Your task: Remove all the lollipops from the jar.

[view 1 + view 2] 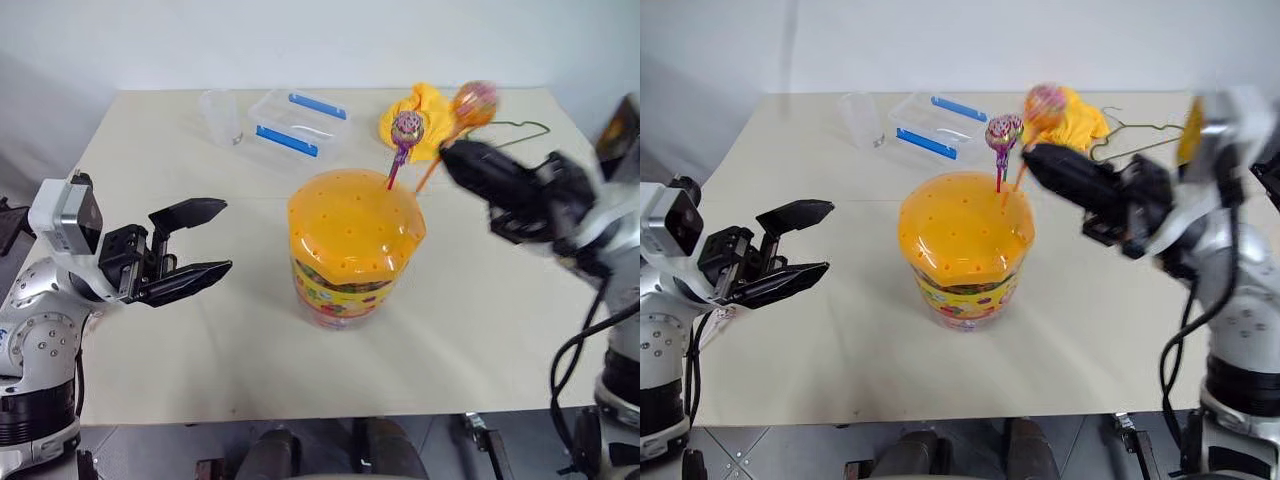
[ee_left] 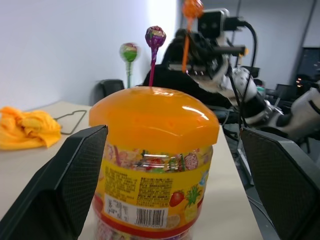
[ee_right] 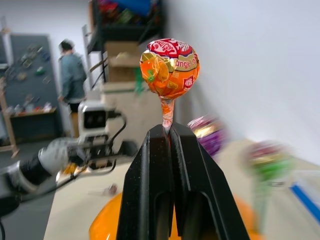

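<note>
Nearest the head camera, left gripper (image 1: 212, 240): fingers spread wide, holding nothing, hovering above the table (image 1: 150, 370) just to the left of the jar (image 1: 352, 262), pointing toward it. Seen along that wrist, one black finger on each side of the jar, both apart from its wall.

Right gripper (image 3: 169, 131): fingers pressed together, pinching the stick of an orange lollipop (image 3: 169, 68) just under the candy head. Raised over the far right edge of the jar's lid (image 1: 965, 226), candy end up and tilted away from the robot; lower end of the orange stick close to the lid, contact with the lid not clear.

Squat clear jar near the middle of the table, upright, colourful label around its wall, wide orange domed lid dotted with small holes. Purple lollipop (image 1: 406, 127) upright in a hole at the far right of the lid, on a pink stick, just beside the pinched one. Green lollipop (image 2: 129, 52) standing past the far side of the lid on a green stick, its foot hidden behind the dome.

Farther back on the table: clear box with blue clips (image 1: 296, 125), small clear cup (image 1: 221, 116) to its left, yellow cloth (image 1: 425, 118) to its right, thin wire hanger (image 1: 520, 131) beside the cloth.

Person (image 3: 73, 80) standing in the background by shelves, well apart from the table.
</note>
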You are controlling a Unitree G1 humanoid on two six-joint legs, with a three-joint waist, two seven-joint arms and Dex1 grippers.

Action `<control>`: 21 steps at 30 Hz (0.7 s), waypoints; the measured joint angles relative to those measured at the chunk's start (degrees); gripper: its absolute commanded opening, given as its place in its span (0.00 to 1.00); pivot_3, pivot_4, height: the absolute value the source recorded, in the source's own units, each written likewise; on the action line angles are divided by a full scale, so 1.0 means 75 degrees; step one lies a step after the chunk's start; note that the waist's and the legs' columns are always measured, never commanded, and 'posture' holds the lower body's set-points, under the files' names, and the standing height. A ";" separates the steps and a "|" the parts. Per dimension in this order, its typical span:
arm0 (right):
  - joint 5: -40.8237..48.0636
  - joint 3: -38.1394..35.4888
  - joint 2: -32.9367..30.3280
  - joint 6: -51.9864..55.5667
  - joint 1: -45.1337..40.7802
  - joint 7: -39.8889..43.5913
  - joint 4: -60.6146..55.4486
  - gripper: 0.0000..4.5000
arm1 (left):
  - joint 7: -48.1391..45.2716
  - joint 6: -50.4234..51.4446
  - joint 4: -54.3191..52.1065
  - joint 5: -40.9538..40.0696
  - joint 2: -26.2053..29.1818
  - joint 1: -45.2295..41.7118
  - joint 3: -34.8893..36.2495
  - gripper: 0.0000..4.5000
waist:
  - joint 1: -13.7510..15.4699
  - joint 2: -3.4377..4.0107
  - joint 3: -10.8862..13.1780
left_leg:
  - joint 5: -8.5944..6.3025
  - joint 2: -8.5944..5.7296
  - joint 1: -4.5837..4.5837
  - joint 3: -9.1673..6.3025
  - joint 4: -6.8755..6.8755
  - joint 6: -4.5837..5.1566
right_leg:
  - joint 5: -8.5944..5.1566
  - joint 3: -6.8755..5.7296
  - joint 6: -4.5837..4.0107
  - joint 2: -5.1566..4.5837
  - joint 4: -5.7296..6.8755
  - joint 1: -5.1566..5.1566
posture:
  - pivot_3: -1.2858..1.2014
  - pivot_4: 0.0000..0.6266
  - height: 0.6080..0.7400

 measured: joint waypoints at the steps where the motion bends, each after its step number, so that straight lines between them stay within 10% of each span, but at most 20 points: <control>1: 0.0218 -0.0373 -0.0302 0.0149 0.0268 -0.0090 -0.0009 0.01 | -0.0107 -0.0092 0.0056 0.0145 0.0001 -0.0106 -0.0145 1.00 | 0.0027 -0.0001 0.0000 | 0.0000 0.0001 -0.0006 -0.0006 -0.0001 0.0000 | 0.0000 -0.0008 0.0000 0.0000 -0.0009 0.0001 | 0.52 0.24 1.00; 8: -0.2380 -0.1836 -0.2711 0.0274 0.3648 0.0999 0.0859 0.01 | -0.0681 -0.0762 0.0363 0.0874 0.0067 -0.0422 -0.0571 1.00 | 0.0177 -0.0002 0.0000 | -0.0008 -0.0005 -0.0008 0.0019 0.0002 0.0022 | 0.0005 0.0001 0.0010 0.0000 -0.0034 0.0017 | 0.52 0.24 1.00; 19: -0.6416 0.0044 -0.2796 -0.0661 0.4918 0.0329 0.2777 0.01 | -0.1325 -0.1086 0.0577 0.1271 0.0130 -0.0489 -0.1046 1.00 | 0.0071 0.0011 0.0004 | 0.0008 0.0005 0.0010 0.0067 0.0001 0.0011 | 0.0011 0.0029 0.0020 0.0005 -0.0023 -0.0010 | 0.52 0.24 1.00; 21: -0.6546 0.0049 -0.2783 -0.0815 0.4978 0.0618 0.2925 0.15 | -0.1305 -0.1086 0.0576 0.1268 0.0131 -0.0476 -0.1017 1.00 | 0.0083 0.0010 0.0004 | 0.0008 0.0003 0.0010 0.0066 0.0003 0.0011 | 0.0011 0.0030 0.0020 0.0003 -0.0025 -0.0006 | 0.52 0.24 1.00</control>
